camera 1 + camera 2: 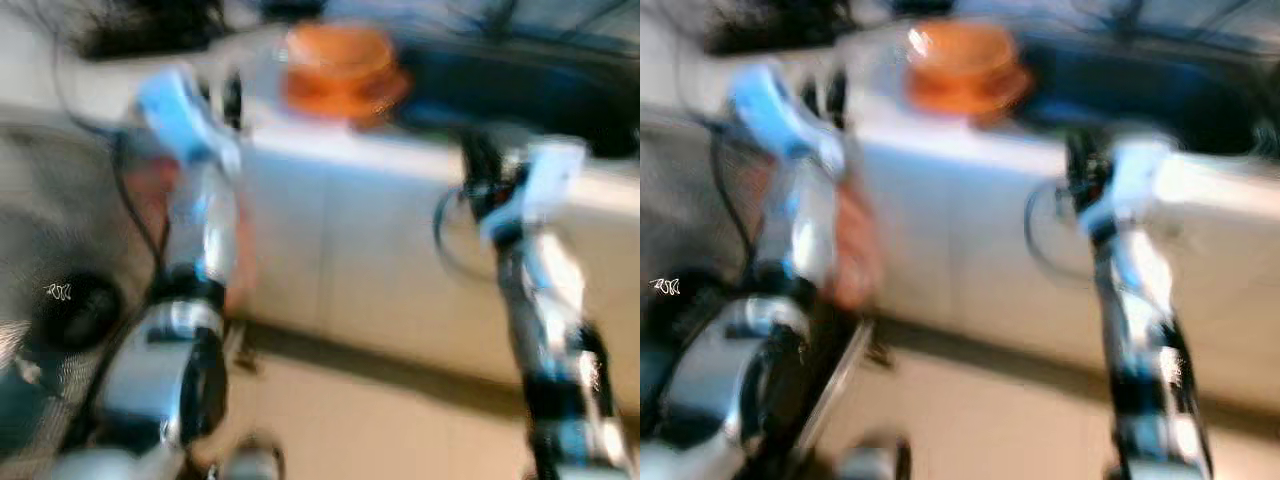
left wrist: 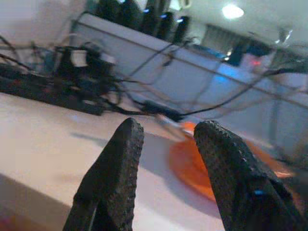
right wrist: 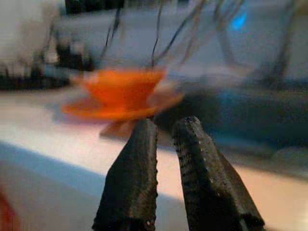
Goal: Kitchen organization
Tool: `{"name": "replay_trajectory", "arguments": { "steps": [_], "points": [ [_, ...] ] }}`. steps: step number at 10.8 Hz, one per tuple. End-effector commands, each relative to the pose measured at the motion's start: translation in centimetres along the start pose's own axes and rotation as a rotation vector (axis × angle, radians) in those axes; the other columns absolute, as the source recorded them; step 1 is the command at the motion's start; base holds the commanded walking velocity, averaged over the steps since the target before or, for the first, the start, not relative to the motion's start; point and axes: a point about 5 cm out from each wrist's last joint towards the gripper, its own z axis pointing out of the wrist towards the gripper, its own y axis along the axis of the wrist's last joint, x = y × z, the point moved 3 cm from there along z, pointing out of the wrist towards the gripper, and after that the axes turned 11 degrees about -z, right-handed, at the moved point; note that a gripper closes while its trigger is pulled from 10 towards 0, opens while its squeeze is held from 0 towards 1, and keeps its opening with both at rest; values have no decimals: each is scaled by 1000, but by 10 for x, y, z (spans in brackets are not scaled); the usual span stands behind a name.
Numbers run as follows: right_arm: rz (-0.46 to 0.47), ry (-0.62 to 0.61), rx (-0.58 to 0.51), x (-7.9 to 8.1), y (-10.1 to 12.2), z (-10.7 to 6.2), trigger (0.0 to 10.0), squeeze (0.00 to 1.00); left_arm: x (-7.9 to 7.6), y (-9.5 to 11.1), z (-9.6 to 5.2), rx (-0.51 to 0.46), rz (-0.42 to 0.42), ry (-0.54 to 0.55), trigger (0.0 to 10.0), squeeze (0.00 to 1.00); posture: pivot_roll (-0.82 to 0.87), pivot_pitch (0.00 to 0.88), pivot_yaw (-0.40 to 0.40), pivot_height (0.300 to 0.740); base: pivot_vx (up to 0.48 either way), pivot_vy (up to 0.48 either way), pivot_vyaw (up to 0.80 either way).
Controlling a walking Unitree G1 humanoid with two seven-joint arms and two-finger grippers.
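Observation:
An orange bowl [image 1: 340, 65] stands on an orange plate [image 2: 192, 163] on top of a white counter [image 1: 380, 250]; the head views are blurred. My left gripper [image 2: 166, 127] is raised at the counter's edge, left of the bowl, open and empty. To the right of the bowl, my right gripper [image 3: 166, 122] is held up before the counter's front, its fingers shut with only a narrow slit and nothing between them. The bowl [image 3: 122, 89] lies beyond the right fingertips.
A dark blue basin-like shape [image 1: 520, 90] lies on the counter right of the bowl. Black cables and boxes [image 2: 82, 72] crowd the counter's back left. A dark round object [image 1: 70, 310] sits low on the left. Beige floor [image 1: 380, 420] runs below the counter.

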Motion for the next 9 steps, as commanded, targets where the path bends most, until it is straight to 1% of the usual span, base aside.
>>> {"name": "replay_trajectory", "arguments": {
  "steps": [1,4,5,7,9],
  "points": [
    [2,22,-47,6,14,9,10000,0,0,9,5,-19,10,0,10000,0,-12,170,-25,740,480,0,0],
    [4,16,-43,5,14,10,10000,0,1,11,5,-23,15,6,10000,0,-6,180,-31,740,480,0,0],
    [5,15,-45,5,14,10,10000,0,0,14,4,-47,22,-2,10000,0,-6,180,-31,740,0,0,0],
    [5,13,-45,5,14,10,10000,0,-2,16,4,-61,0,-16,10000,0,-6,180,-31,740,0,0,0],
    [7,13,-44,5,13,10,10000,0,-2,16,4,-65,-2,-21,10000,0,-8,182,-28,740,0,0,0]
  ]
}}
